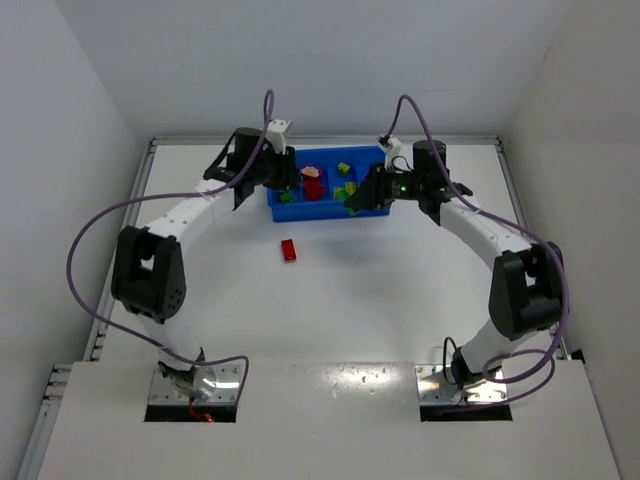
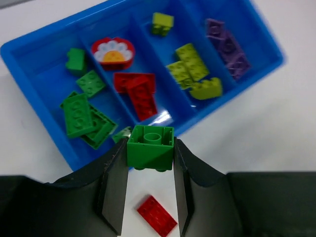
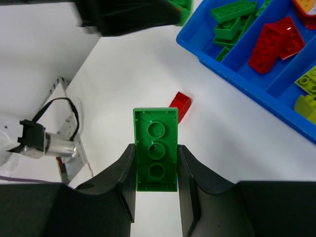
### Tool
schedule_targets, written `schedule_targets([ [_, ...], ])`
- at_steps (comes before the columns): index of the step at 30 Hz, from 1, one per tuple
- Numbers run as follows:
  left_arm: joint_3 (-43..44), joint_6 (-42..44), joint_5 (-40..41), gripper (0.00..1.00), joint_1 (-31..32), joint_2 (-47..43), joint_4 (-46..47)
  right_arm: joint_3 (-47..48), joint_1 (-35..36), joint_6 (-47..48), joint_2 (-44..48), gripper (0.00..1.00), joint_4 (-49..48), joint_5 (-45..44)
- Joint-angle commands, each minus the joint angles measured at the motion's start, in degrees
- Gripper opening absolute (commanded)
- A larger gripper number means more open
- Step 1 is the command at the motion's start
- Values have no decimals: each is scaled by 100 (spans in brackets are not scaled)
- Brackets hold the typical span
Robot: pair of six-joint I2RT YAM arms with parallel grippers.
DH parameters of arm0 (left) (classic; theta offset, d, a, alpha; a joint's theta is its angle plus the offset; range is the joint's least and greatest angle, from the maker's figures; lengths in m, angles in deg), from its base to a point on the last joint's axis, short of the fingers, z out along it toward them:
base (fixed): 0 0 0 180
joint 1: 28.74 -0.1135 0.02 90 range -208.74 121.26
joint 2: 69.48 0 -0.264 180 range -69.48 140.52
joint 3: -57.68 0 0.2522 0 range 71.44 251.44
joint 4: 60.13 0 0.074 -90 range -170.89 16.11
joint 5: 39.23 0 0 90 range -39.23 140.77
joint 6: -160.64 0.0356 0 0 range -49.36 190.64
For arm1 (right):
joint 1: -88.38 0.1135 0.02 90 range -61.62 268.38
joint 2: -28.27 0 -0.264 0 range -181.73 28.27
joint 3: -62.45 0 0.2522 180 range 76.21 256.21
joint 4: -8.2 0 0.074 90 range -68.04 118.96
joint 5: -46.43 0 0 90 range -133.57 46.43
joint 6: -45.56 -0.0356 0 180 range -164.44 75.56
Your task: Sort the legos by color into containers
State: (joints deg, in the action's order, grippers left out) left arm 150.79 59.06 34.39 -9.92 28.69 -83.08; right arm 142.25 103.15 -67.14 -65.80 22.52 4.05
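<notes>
The blue tray (image 1: 320, 217) lies at the back middle of the table. In the left wrist view its compartments hold green legos (image 2: 81, 111), red legos (image 2: 138, 91), yellow-green legos (image 2: 190, 66) and purple legos (image 2: 227, 47). My left gripper (image 2: 150, 148) is shut on a square green brick (image 2: 150, 143), just short of the tray's near wall (image 2: 237, 91). My right gripper (image 3: 156, 153) is shut on a long green brick (image 3: 156, 138), underside facing the camera, beside the tray (image 3: 237, 81). A flat red brick (image 1: 290, 250) lies loose on the table in front of the tray.
A red and white flower piece (image 2: 113, 52) sits in the red compartment. Both grippers hang close together over the tray's front edge, left (image 1: 287, 183) and right (image 1: 357, 200). White walls enclose the table on three sides. Purple cables loop from both arms.
</notes>
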Motion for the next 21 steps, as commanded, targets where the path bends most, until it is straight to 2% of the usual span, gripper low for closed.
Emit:
schedule_targets([
  [1, 405, 50, 1143, 0, 42, 588, -127, 102, 35, 397, 397, 0, 50, -314],
  [3, 703, 50, 1338, 0, 42, 992, -127, 102, -17, 398, 450, 0, 111, -314],
  [6, 1169, -3, 1576, 10, 42, 1388, -127, 102, -17, 398, 450, 0, 164, -262],
  [9, 1625, -64, 1700, 29, 42, 1845, -179, 102, -17, 459, 450, 0, 216, -262],
  [10, 1732, -117, 1595, 44, 42, 1933, -240, 102, -17, 459, 450, 0, 217, -262],
  [14, 1978, -223, 1314, 83, -20, 1987, -241, 102, 35, 459, 398, 0, 165, -262],
  [16, 1979, -223, 1208, 85, -72, 1803, -241, 102, 105, 389, 240, 0, -2, -322],
  [21, 1172, -696, 339, 85, -529, 442, 102, 811, 385, 187, -480, 0, -205, -709],
])
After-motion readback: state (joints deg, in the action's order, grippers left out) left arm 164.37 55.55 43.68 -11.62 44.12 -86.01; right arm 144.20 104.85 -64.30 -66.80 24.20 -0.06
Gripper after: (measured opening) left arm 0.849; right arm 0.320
